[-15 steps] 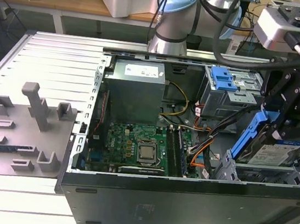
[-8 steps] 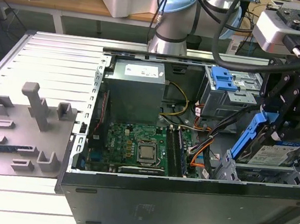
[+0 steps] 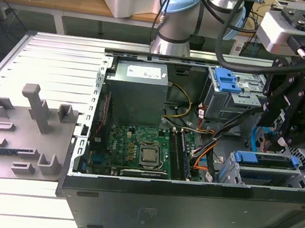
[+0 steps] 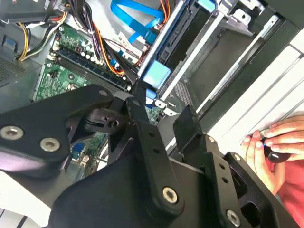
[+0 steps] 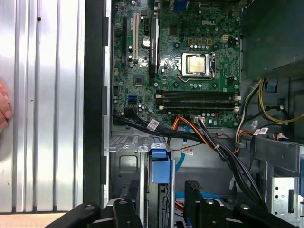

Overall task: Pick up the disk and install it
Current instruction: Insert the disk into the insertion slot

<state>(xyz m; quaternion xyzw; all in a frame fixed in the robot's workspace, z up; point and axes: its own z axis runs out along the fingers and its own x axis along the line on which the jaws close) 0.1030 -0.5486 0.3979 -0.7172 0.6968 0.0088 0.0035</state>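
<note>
The arm's black end effector [image 3: 275, 140] hangs fingers-down over the front corner of an open computer case [image 3: 185, 208], at the exterior view's right. In both wrist views its two fingers [image 5: 192, 190] stand apart and grip nothing. The disk [image 5: 159, 166] lies below and beyond their tips.

The disk [image 3: 264, 160] sits edge-on in the grey metal drive cage [image 3: 240, 176] at that corner. It shows its bright blue rail and a blue pull tab [image 4: 156, 73] above a dark, narrow body.

A bundle of black and orange cables [image 5: 199, 135] runs close beside the cage, and a blue ribbon cable [image 4: 135, 14] loops beyond it. Deeper in the case lie the green motherboard [image 3: 136, 148] and the grey power-supply box [image 3: 136, 89]. A bare blue bracket [image 3: 227, 79] tops the rear cage.

On the ribbed metal counter [image 3: 53, 56] beside the case rests a grey moulded fixture [image 3: 24, 125]. A person's hand [image 4: 275, 147] lies on the counter near the case wall, holding a small dark object.
</note>
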